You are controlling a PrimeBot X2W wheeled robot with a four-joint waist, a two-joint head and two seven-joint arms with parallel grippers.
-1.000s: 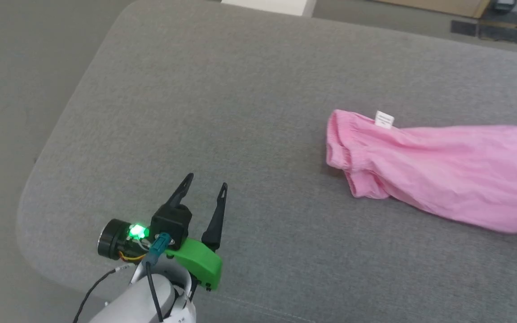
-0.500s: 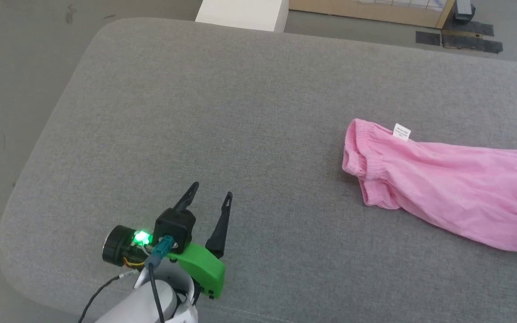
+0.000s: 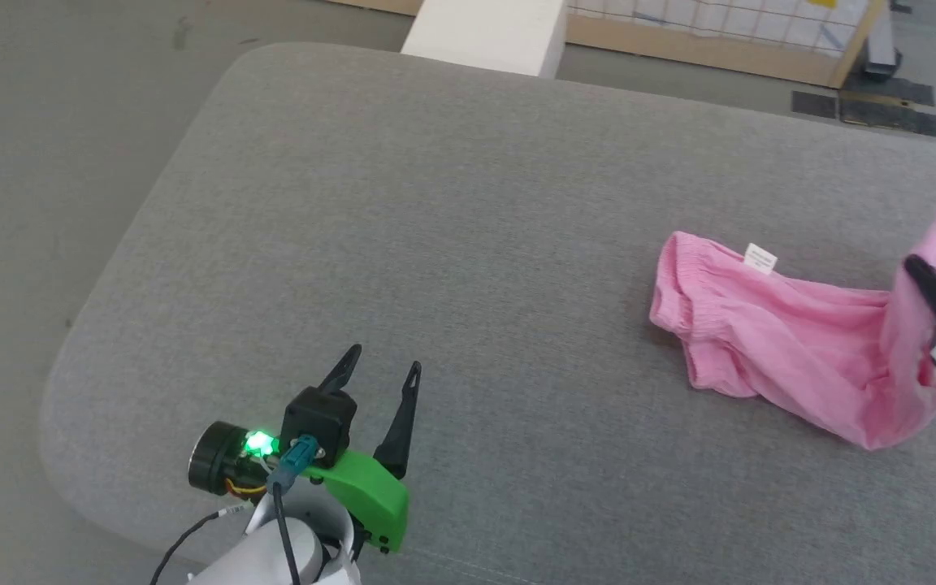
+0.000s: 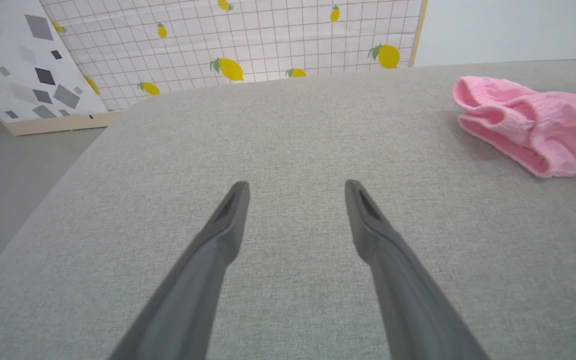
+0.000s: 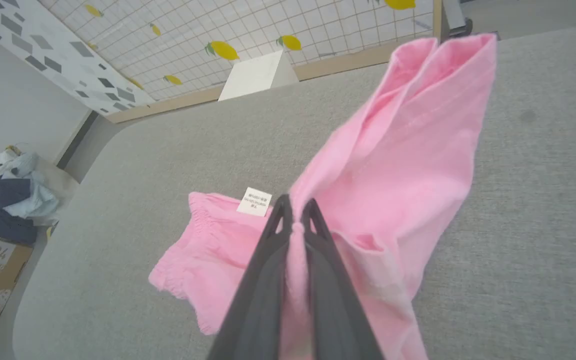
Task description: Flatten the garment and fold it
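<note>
The garment (image 3: 793, 349), light pink wrinkled shorts with a gathered waistband and a small white care label (image 3: 760, 259), lies at the right of the grey cushion (image 3: 435, 244). My right gripper (image 5: 296, 209) is shut on a fold of the pink cloth, and one end of the garment (image 5: 418, 140) stands lifted above the surface. In the head view the right gripper (image 3: 919, 272) sits at the right edge against the raised cloth. My left gripper (image 3: 379, 366) stands open over bare cushion, well left of the garment (image 4: 528, 125); its fingers (image 4: 228, 215) hold nothing.
The cushion's rounded left edge (image 3: 94, 325) drops to grey floor. A white block (image 3: 484, 32) and a lemon-print panel (image 4: 248, 45) stand behind it. A cardboard box with a pile of clothes (image 5: 3, 200) sits on the floor off the cushion's left side.
The camera has shifted. The right gripper has come into the head view and has lifted the garment's right end, which lay flat before. The left gripper stays open in place.
</note>
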